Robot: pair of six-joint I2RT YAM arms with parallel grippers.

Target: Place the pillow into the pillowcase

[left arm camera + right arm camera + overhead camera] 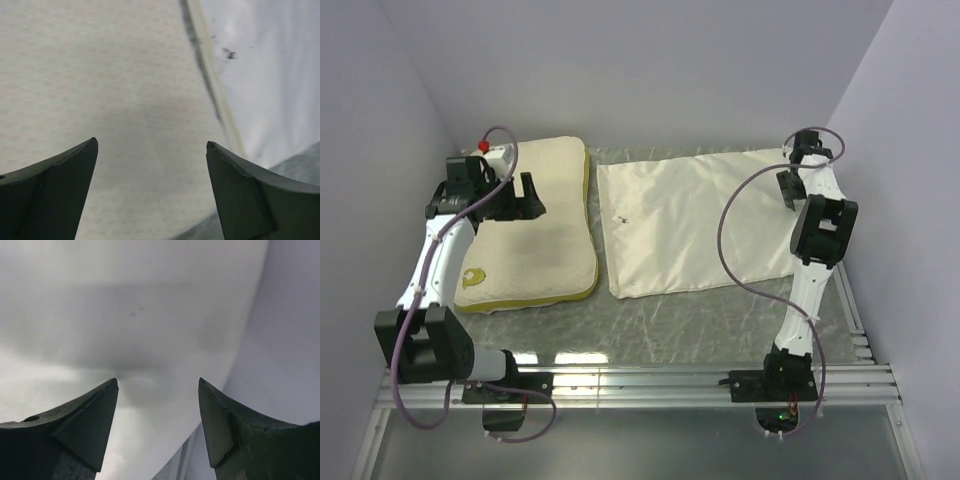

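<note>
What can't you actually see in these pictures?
- Top view: the pillow's left edge, covered by the left arm.
- Top view: the pillowcase's right edge, behind the right arm; which side opens cannot be told.
- Right wrist view: the pillowcase under the open right gripper is blurred; contact unclear.
- Left wrist view: the dark speck on the pillowcase is too small to identify.

Top view: the left arm (440, 260) covers the left edge of the pillow (550, 225); the right arm (817, 230) covers the far right corner of the pillowcase (680, 220). Right wrist view: pillowcase blurred. Dark speck (620, 217) on pillowcase: too small to identify.
</note>
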